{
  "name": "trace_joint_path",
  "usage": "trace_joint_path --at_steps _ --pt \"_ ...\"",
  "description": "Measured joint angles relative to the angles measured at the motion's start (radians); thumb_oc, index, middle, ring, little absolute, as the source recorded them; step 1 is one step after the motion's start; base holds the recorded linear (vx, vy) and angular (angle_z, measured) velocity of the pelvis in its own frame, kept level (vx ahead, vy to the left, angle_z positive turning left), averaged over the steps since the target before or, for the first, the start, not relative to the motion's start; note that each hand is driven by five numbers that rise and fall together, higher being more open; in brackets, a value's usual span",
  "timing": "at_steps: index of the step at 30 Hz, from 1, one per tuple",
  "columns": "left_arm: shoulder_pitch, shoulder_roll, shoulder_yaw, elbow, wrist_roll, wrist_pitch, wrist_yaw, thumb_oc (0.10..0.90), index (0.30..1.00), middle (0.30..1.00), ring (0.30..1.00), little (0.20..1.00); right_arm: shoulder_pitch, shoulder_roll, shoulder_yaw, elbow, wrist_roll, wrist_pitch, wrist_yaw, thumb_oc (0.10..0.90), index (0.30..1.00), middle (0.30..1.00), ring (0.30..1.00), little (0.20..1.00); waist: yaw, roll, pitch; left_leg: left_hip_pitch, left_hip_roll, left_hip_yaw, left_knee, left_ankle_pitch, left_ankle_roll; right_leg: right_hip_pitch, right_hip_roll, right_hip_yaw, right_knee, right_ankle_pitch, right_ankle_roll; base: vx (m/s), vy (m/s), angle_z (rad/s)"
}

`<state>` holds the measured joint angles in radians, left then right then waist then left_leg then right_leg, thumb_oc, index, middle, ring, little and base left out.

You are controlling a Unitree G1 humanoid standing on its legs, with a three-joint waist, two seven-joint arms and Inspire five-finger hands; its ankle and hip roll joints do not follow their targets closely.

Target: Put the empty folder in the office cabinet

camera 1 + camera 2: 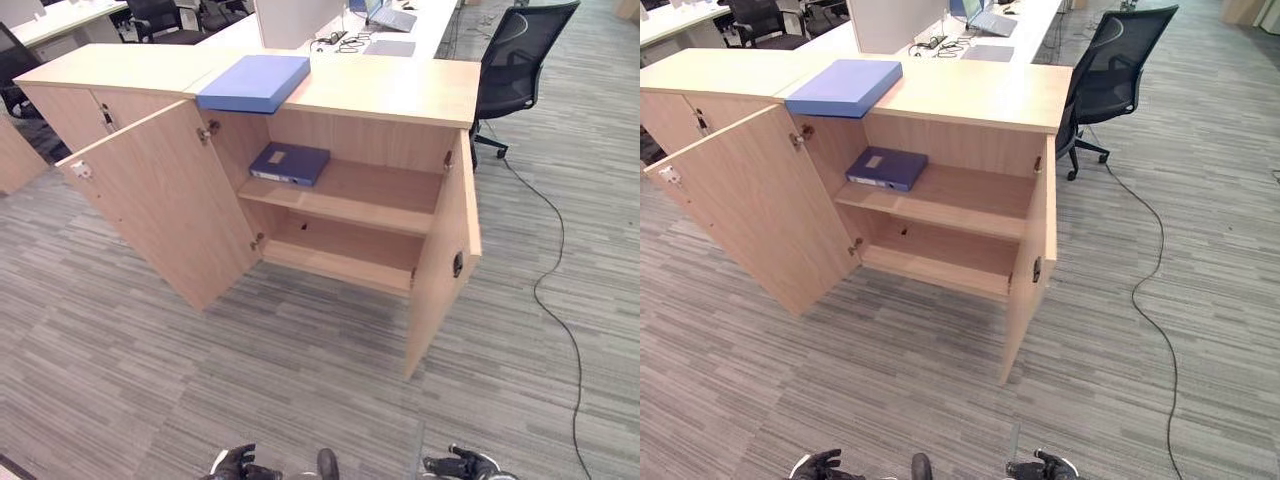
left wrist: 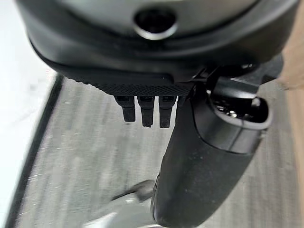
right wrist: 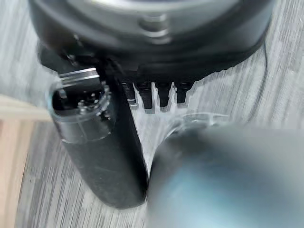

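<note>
Nearest, both hands hung low over the grey carpet (image 1: 200, 380), well short of the cabinet (image 1: 400, 95). The left hand (image 1: 236, 464) and right hand (image 1: 458, 466) showed at the bottom edge of the eye views. In its wrist view the left hand (image 2: 147, 107) had its fingers (image 2: 147, 110) straight and its thumb (image 2: 204, 166) free, holding nothing. The right hand (image 3: 156, 92) looked the same in its wrist view: fingers (image 3: 164, 95) extended, thumb (image 3: 102, 152) apart, nothing in its grasp.

Farther on, the cabinet stood with both doors swung wide. The left door (image 1: 165, 200) angled out toward the camera, and the right door (image 1: 440, 270) stood edge-on. Inside, a dark blue folder (image 1: 289, 163) lay flat on the left part of the upper shelf (image 1: 370, 195); the lower shelf (image 1: 340, 262) sat beneath it. On the cabinet top, a lighter blue folder (image 1: 255, 82) lay flat, its near edge jutting just past the front, above the open left side.

Behind the cabinet stood a white desk (image 1: 420, 30) with a laptop (image 1: 390, 16) and cables (image 1: 345, 42). A black chair (image 1: 520, 55) stood to the right, and a black cord (image 1: 555, 270) trailed across the carpet.
</note>
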<state>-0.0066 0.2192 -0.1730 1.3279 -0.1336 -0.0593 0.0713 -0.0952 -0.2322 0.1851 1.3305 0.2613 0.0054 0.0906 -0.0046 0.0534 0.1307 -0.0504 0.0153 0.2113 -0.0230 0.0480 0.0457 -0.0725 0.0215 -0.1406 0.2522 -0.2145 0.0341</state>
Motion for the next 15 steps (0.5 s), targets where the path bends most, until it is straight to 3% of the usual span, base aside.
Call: trace_joint_path --at_steps 2,3,5,7,8,9,10,12,13,15 --pt "0.017 -0.007 -0.003 -0.003 0.000 0.002 0.001 0.800 0.900 0.900 0.900 0.900 0.008 0.003 0.004 0.000 0.027 -0.003 0.001 0.800 0.900 0.900 0.900 0.900 -0.027 -0.002 0.000 -0.007 -0.013 -0.037 -0.003 0.013 -0.012 0.024 0.055 0.109 -0.060 0.040 -0.052 0.08 0.013 0.67" --pt "0.020 -0.005 -0.023 -0.005 0.002 -0.001 -0.006 0.800 0.900 0.900 0.900 0.900 0.019 0.002 -0.004 0.006 0.036 -0.003 -0.001 0.800 0.900 0.900 0.900 0.900 -0.034 -0.010 -0.002 0.005 -0.030 -0.064 -0.026 0.024 -0.027 0.061 0.043 0.078 -0.139 0.129 -0.092 0.06 -0.046 0.85" --pt "0.019 -0.006 -0.020 -0.014 0.001 -0.005 -0.012 0.800 0.900 0.900 0.900 0.900 0.021 -0.002 -0.006 0.011 0.035 -0.002 -0.005 0.800 0.900 0.900 0.900 0.900 -0.020 -0.018 0.001 0.000 -0.034 -0.063 -0.025 0.010 -0.037 0.063 0.033 0.058 -0.153 0.133 -0.126 0.05 -0.094 0.49" --pt "0.031 -0.002 -0.015 -0.014 0.001 -0.006 -0.011 0.800 0.900 0.900 0.900 0.900 0.022 -0.008 -0.013 0.014 0.035 0.002 -0.006 0.800 0.900 0.900 0.900 0.900 -0.014 -0.030 0.001 -0.006 -0.029 -0.051 0.025 -0.013 -0.057 0.070 0.019 0.045 -0.162 0.136 -0.131 -0.03 -0.193 0.30" --pt "0.032 0.001 -0.012 -0.008 0.001 -0.009 -0.011 0.800 0.900 0.900 0.900 0.900 0.026 -0.013 -0.011 -0.001 0.035 0.003 0.002 0.800 0.900 0.900 0.900 0.900 -0.013 -0.033 0.000 -0.019 -0.013 -0.053 0.101 0.003 -0.082 0.064 0.023 0.038 -0.149 0.129 -0.134 -0.06 -0.110 0.10" --pt "0.017 0.013 -0.017 0.002 0.001 -0.007 -0.007 0.800 0.900 0.900 0.900 0.900 0.021 -0.006 -0.003 0.000 0.035 0.000 -0.004 0.800 0.900 0.900 0.900 0.900 -0.008 -0.058 0.005 -0.069 -0.022 -0.082 0.175 0.003 -0.091 0.036 0.005 0.035 -0.116 0.120 -0.146 -0.04 -0.064 0.06" --pt "0.005 0.033 -0.017 0.000 0.001 -0.008 -0.002 0.800 0.900 0.900 0.900 0.900 0.019 0.007 -0.001 0.002 0.034 0.000 -0.012 0.800 0.900 0.900 0.900 0.900 0.009 -0.097 0.011 -0.129 -0.026 -0.058 0.272 0.029 -0.118 0.028 -0.016 0.035 -0.116 0.131 -0.157 -0.01 -0.043 0.04" --pt "-0.005 0.044 0.004 0.002 0.000 -0.009 0.009 0.800 0.900 0.900 0.900 0.900 0.034 0.025 0.003 0.009 0.035 -0.004 -0.017 0.800 0.900 0.900 0.900 0.900 0.010 -0.136 0.022 -0.178 -0.001 -0.024 0.373 0.021 -0.112 0.049 -0.025 0.019 -0.126 0.143 -0.163 0.06 0.050 0.12" --pt "-0.002 0.057 0.020 0.003 -0.002 -0.008 0.013 0.800 0.900 0.900 0.900 0.900 0.055 0.038 -0.004 0.008 0.035 -0.007 -0.024 0.800 0.900 0.900 0.900 0.900 0.010 -0.153 0.022 -0.174 0.041 0.012 0.381 0.002 -0.092 0.060 -0.022 0.009 -0.146 0.146 -0.165 0.11 0.132 0.21" --pt "0.007 0.065 0.024 0.003 -0.017 -0.007 0.033 0.800 0.900 0.900 0.900 0.900 0.088 0.036 -0.018 0.005 0.035 -0.003 -0.035 0.800 0.900 0.900 0.900 0.900 0.013 -0.157 0.023 -0.129 0.110 -0.009 0.281 -0.006 -0.103 0.078 -0.017 0.027 -0.151 0.142 -0.154 0.14 0.218 -0.01"
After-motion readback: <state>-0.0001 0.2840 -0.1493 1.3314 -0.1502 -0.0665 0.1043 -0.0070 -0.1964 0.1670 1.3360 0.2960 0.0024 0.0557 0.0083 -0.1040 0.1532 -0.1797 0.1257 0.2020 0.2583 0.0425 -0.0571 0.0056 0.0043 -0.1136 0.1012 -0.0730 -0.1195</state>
